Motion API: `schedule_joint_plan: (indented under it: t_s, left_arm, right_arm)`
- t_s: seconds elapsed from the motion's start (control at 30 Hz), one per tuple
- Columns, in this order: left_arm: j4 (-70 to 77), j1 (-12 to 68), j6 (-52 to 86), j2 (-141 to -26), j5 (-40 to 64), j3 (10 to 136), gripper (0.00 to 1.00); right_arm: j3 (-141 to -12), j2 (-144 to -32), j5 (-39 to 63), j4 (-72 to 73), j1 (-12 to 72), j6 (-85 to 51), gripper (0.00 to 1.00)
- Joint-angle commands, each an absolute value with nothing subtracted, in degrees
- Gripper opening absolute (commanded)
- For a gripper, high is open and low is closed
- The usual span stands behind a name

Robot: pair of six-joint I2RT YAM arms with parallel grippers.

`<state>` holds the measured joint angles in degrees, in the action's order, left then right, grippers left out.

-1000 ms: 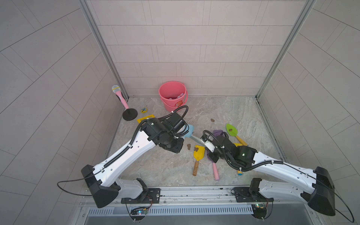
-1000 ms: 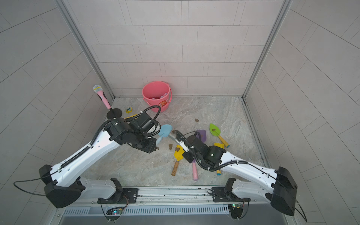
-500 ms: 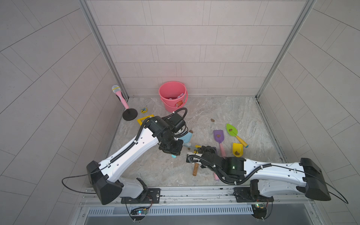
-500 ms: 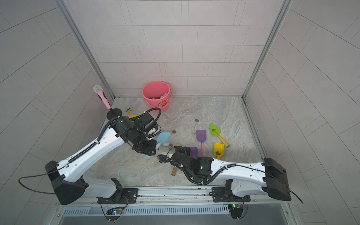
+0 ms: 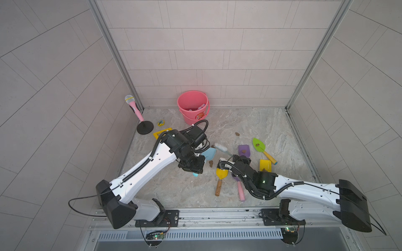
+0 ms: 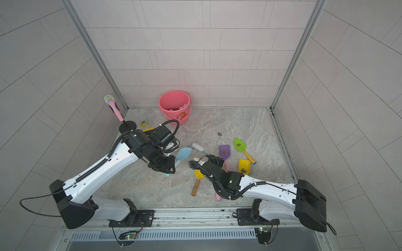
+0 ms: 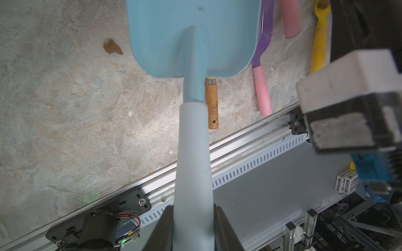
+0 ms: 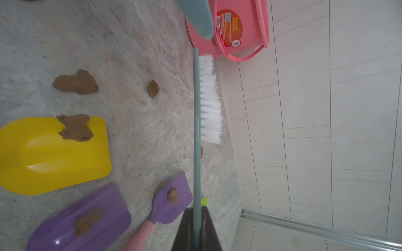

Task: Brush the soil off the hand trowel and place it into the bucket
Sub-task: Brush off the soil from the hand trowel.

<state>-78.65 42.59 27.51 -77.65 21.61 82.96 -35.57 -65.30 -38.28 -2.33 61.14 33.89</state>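
My left gripper (image 7: pixel 193 208) is shut on the pale handle of a light-blue hand trowel (image 5: pixel 209 153) and holds it above the floor. The blade face (image 7: pixel 191 37) in the left wrist view carries no lump. My right gripper (image 8: pixel 196 209) is shut on the thin grey-green handle of a white-bristled brush (image 8: pixel 210 100). In both top views the brush head (image 6: pixel 198 147) lies close beside the blue blade (image 6: pixel 183 153); I cannot tell if they touch. Soil (image 8: pixel 76 82) lies in brown lumps on the floor. The pink bucket (image 5: pixel 192 104) stands against the back wall.
A yellow trowel with a wooden handle (image 5: pixel 221 173), a purple one (image 5: pixel 243 150), a green one (image 5: pixel 258 145) and a yellow scoop (image 5: pixel 265 166) lie around the right arm, some bearing lumps. A toy microphone on a stand (image 5: pixel 132 106) leans in the back left corner.
Half a second ago the right arm had swung low toward the front left; it has come back, brush head again beside the blue blade. The left arm has hardly moved.
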Motion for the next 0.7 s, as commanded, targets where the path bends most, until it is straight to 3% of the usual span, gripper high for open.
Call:
schedule_joint_plan:
  t_s: [0.0, 0.4, 0.67]
  left_arm:
    - [-77.99, 41.51, 27.97, -74.46, 22.82, 84.20, 0.00]
    - [-74.64, 40.11, 29.45, -73.16, 22.04, 80.86, 0.00]
    - [-75.45, 40.15, 28.29, -74.45, 24.04, 79.85, 0.00]
  right_arm:
    - [-34.44, -64.29, -39.00, -1.90, 61.48, 29.50, 0.00]
    - [-39.05, -65.37, -38.20, 1.86, 73.74, 38.42, 0.00]
    - [-40.08, -66.27, -39.69, 6.49, 73.28, 44.87, 0.00]
